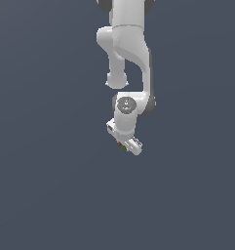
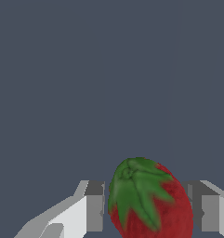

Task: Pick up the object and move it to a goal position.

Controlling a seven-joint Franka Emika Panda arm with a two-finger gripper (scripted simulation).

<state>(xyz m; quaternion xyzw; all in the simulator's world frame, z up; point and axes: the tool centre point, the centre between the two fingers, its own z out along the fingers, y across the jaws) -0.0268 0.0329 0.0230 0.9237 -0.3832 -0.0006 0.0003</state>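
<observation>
One arm [image 1: 130, 53] is counted in the exterior view: white, jointed, hung down from the upper edge of the frame against a flat slate-grey ground [image 1: 46, 185]. One gripper [image 1: 124, 146] is carried at its lower end, tilted, with the hand body slanted toward the exterior view's right.

One object is counted: a strawberry [image 2: 150, 200], red-bodied, with one green leafy cap turned toward the wrist camera. In the exterior view the strawberry [image 1: 122, 145] is seen only as a tiny red-and-green speck tucked against the underside of the gripper, far smaller than the white hand above it.

Two fingers are counted in the wrist view. One finger [image 2: 92, 207] is set on one flank of the strawberry, the other finger [image 2: 208, 211] on the opposite flank. The berry is lodged between them, filling the gap. The second finger's grey inner face is met by the red skin; on the first finger's side a thin dark sliver is left beside the leaves, so firm contact there cannot be confirmed. The gripper [image 2: 150, 209] is noted as closed about the strawberry, pinching it rather than spread wide.

Whether the berry is rested on the ground or lifted clear of it cannot be told; no shadow or edge is shown beneath it. Nothing else is recorded around the strawberry in either view, only the uniform grey ground.
</observation>
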